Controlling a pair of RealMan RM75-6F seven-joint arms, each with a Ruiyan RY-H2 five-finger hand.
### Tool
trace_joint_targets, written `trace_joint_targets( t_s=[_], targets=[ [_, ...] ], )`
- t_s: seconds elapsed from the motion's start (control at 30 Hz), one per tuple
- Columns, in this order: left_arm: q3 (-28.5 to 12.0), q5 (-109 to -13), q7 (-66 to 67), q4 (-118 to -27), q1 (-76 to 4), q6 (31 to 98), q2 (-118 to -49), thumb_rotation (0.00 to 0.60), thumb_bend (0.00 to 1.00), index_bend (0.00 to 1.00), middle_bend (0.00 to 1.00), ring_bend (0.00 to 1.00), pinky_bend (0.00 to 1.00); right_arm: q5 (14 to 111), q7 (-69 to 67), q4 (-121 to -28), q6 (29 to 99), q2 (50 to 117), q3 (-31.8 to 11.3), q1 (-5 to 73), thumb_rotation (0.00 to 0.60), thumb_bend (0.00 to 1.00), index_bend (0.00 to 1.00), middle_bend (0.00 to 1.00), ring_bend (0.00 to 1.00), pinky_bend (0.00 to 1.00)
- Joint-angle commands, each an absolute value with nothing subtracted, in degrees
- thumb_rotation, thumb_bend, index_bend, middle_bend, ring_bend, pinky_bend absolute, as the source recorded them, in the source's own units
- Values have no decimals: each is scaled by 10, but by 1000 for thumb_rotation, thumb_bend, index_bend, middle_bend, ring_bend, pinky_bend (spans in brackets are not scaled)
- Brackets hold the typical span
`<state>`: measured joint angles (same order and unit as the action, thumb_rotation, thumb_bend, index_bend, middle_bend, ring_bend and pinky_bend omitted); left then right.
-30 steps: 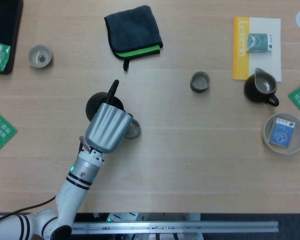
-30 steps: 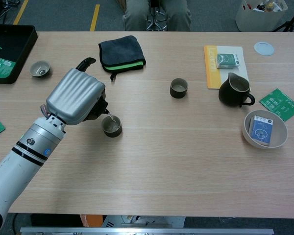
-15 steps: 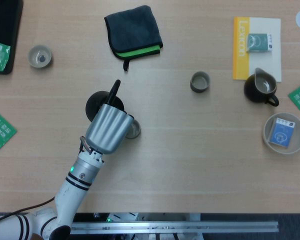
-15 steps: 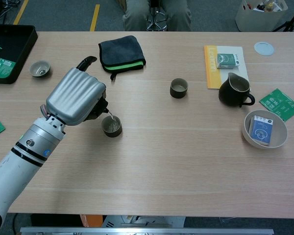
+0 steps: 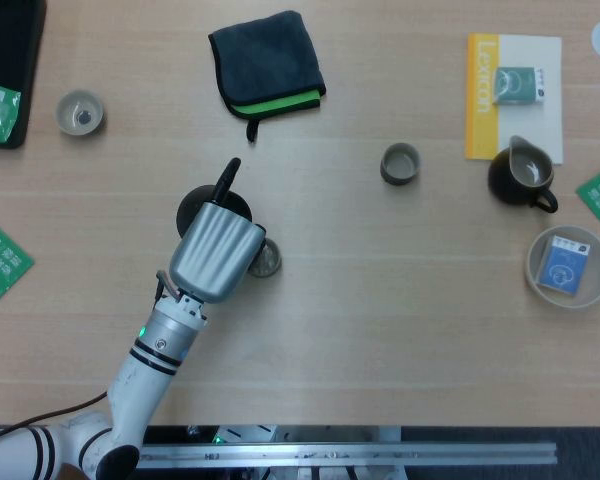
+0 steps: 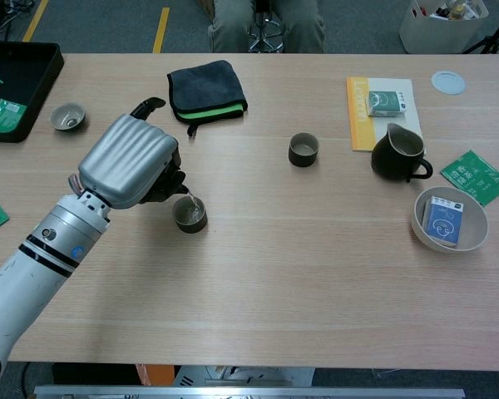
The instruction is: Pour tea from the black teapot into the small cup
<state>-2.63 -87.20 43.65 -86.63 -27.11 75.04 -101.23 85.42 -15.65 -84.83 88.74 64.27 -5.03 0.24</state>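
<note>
The table (image 6: 316, 274) carries everything. The left hand (image 6: 129, 160) grasps the black teapot (image 5: 202, 206), tilted toward the small cup (image 6: 189, 214) near the table's left side, spout just above the rim. The right hand is not in view.

Risks, as a judgement: too steep a tilt overfills the cup and floods the table; a drifting wrist sends the thin stream past the rim; the hand's bulk may nudge the cup.

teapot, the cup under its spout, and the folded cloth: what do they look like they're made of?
Black teapot: mostly hidden behind the left hand; the visible part is matte black, so ceramic or cast iron, can't tell. Small cup: probably glazed stoneware, with a dark, slightly glossy wall. Cloth: likely microfibre, with dark grey nap and a green inner layer.
</note>
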Motion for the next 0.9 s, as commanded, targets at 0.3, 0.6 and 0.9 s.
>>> trace_joint_targets(
  t_s=[0.3,0.6,0.9],
  targets=[
    [-47,-813,340,-908,-276,699,-981,600,424,991,1000,939,142,852,-124,-877,883,636,-54,7,600,49,241,189,0,0],
    [-79,-789,269,-919,-282,692,-951,600,424,985,1000,932,142,850,-110,-892,886,632,-55,6,600,49,241,189,0,0],
    [-112,-749,191,-912,-280,685,-912,600,424,979,1000,922,142,848,-108,-892,882,633,-55,8,600,50,241,189,0,0]
  ],
)
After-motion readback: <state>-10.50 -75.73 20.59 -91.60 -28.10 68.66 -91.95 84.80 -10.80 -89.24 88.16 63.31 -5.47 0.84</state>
